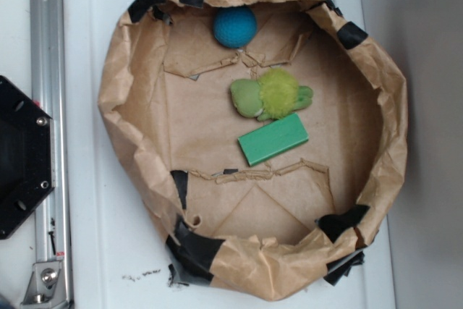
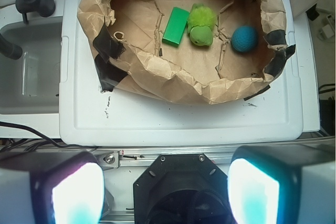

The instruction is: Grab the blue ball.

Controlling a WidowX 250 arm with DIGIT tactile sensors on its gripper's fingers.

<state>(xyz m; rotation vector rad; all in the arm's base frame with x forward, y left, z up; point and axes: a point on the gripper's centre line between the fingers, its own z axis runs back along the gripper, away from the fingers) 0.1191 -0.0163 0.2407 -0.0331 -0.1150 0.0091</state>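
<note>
The blue ball [image 1: 234,27] [image 2: 244,39] is a small teal-blue ball with a rough surface, resting inside a brown paper basin [image 1: 130,70] [image 2: 173,80] against its wall. A fuzzy yellow-green plush toy [image 1: 271,94] [image 2: 200,24] and a green block [image 1: 273,139] [image 2: 176,25] lie near the basin's middle. In the wrist view my gripper [image 2: 165,192] hangs open far from the basin, above the robot's black base, with nothing between its two glowing fingertips [image 2: 76,195]. The exterior view does not show the gripper.
The basin sits on a white plastic lid [image 1: 87,200] [image 2: 173,116], its rim patched with black tape [image 1: 189,247]. A metal rail [image 1: 45,63] and the black robot base [image 1: 22,157] [image 2: 181,190] border the lid. A grey sink [image 2: 29,72] with a dark tap is beside it.
</note>
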